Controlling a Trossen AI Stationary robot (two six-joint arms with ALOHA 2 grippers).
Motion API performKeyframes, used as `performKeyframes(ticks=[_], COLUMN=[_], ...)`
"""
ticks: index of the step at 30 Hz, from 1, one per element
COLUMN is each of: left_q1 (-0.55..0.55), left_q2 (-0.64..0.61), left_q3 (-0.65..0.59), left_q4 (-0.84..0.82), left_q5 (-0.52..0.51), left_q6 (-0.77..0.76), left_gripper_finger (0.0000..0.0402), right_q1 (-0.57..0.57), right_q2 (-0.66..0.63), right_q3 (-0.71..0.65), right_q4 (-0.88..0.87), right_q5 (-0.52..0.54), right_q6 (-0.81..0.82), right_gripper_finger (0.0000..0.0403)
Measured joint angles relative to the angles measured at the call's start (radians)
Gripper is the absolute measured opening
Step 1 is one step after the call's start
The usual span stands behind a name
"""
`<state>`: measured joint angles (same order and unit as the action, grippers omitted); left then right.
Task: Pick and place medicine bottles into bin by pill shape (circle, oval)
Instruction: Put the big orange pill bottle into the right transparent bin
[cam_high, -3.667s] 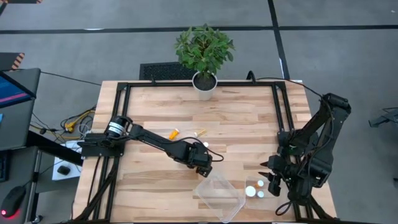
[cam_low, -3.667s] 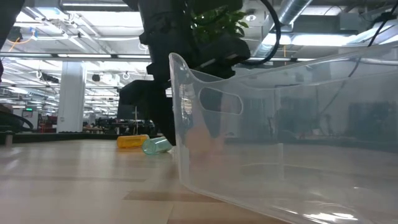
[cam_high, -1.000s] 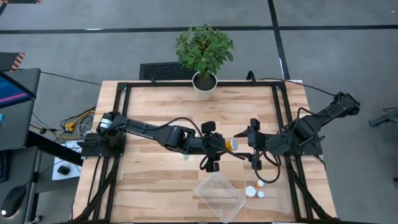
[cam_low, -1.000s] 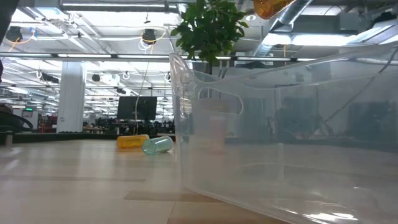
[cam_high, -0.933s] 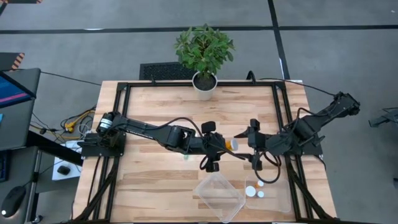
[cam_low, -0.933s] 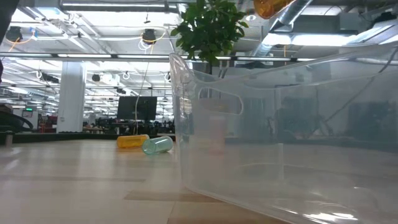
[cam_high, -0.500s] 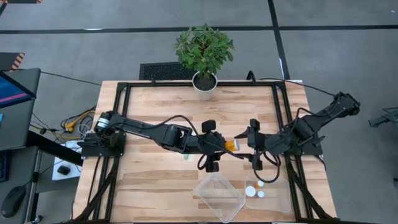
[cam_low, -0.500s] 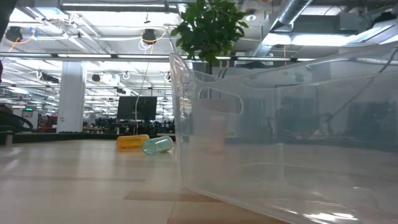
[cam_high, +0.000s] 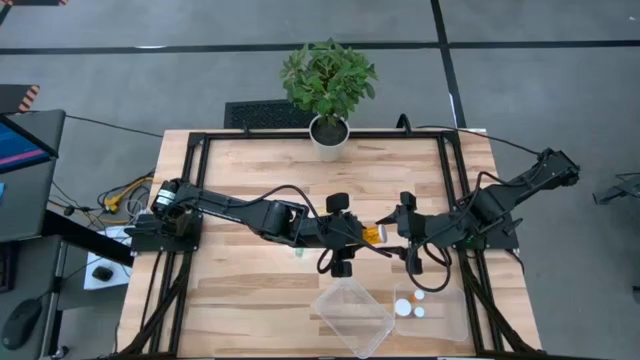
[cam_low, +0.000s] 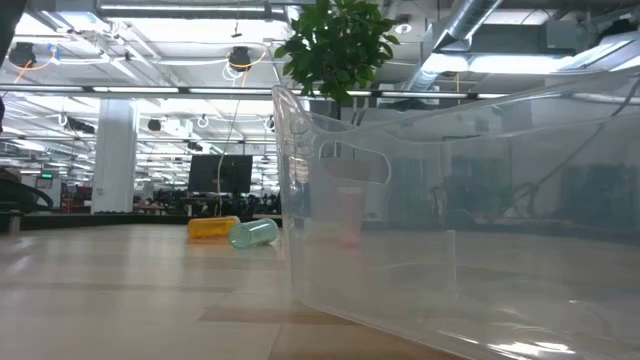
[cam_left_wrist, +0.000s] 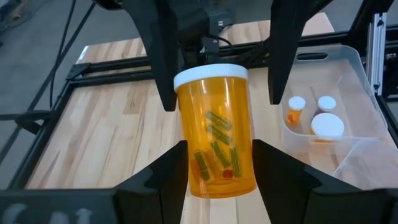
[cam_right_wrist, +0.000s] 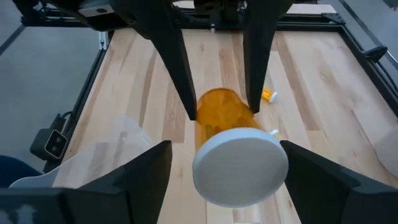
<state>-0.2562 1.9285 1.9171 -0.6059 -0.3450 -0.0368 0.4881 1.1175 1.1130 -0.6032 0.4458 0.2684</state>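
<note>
An amber bottle (cam_left_wrist: 216, 140) with a white cap (cam_right_wrist: 240, 165) and green capsules inside is held in the air over the middle of the table (cam_high: 250, 290). My left gripper (cam_high: 361, 237) is shut on it. My right gripper (cam_high: 397, 228) is open and faces it from the right. Its fingers (cam_left_wrist: 160, 56) stand on either side of the cap; I cannot tell whether they touch it. A yellow bottle (cam_low: 213, 228) and a greenish bottle (cam_low: 252, 233) lie on their sides on the table. My left gripper pinches the amber bottle's body near its bottom end (cam_left_wrist: 193, 169) between its two fingers. The fingers come about level from the table's left and lie along the bottle. The bottle is lifted clear of the table, its cap pointing toward my right gripper.
A large clear bin (cam_high: 352, 316) stands near the front edge, and a smaller clear bin (cam_high: 438, 300) to its right holds white-capped bottles (cam_left_wrist: 326, 124). A potted plant (cam_high: 328, 85) stands at the far edge. A small orange bottle (cam_right_wrist: 268, 95) lies on the table.
The amber bottle, which showed at the top edge of the low view a second ago, has gone out of that view. In the high view both arms have moved over the last few seconds: the left has risen with the bottle, and the right has swung in toward the middle of the table.
</note>
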Motion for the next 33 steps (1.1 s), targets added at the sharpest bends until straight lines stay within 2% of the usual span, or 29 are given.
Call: performKeyframes(ticks=[13,22,29,33], left_q1=[0.0,0.0,-0.001,-0.001], left_q2=[0.0,-0.002,-0.049,-0.069], left_q3=[0.0,0.0,0.0,0.0], left_q4=[-0.001,-0.009,-0.121,-0.182], left_q5=[0.0,0.0,-0.007,-0.006], left_q6=[0.0,-0.025,-0.099,-0.123], left_gripper_finger=[0.0162,0.0168,0.02,0.0216], right_q1=[0.0,0.0,0.002,0.005], right_q2=[0.0,0.0,0.0,0.0], right_q3=[0.0,0.0,0.0,0.0], right_q4=[0.005,0.006,-0.002,-0.01], right_q5=[-0.001,-0.001,-0.004,-0.004], right_q6=[0.002,0.013,0.021,0.039], right_gripper_finger=[0.0198,0.0219,0.0199,0.0205])
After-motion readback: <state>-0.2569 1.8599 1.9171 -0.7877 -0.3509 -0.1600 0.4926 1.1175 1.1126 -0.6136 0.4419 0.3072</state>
